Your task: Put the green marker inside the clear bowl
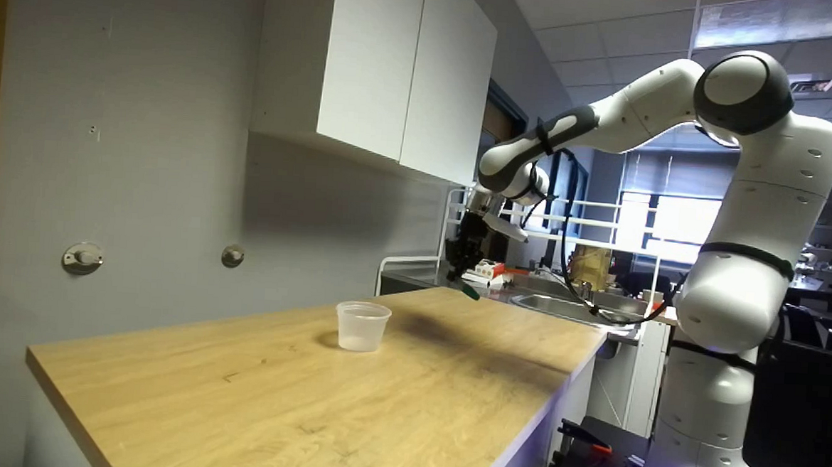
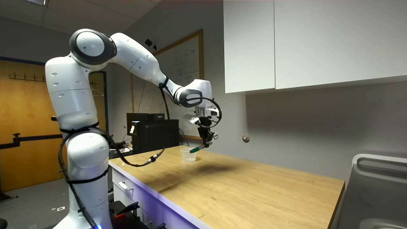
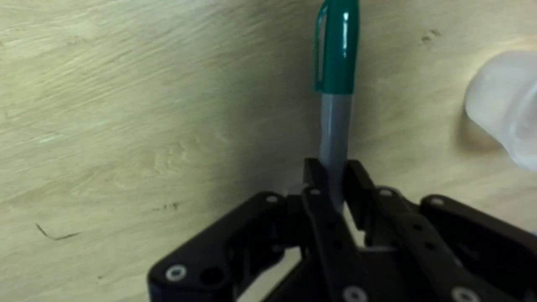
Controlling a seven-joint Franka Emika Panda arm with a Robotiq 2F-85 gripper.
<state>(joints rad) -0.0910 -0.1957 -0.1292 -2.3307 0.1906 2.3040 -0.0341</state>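
Note:
My gripper is shut on the grey barrel of the green marker, with the green cap pointing away from the fingers. In both exterior views the gripper holds the marker above the table, tilted with its cap end lower. The clear bowl stands upright on the table, apart from the gripper. In an exterior view the marker's cap overlaps the bowl in the picture. In the wrist view the bowl is at the right edge, partly cut off.
The wooden table runs along a grey wall. A white wall cabinet hangs above it. A metal sink and a white rail are beyond the table's far end. A cable hangs from the arm.

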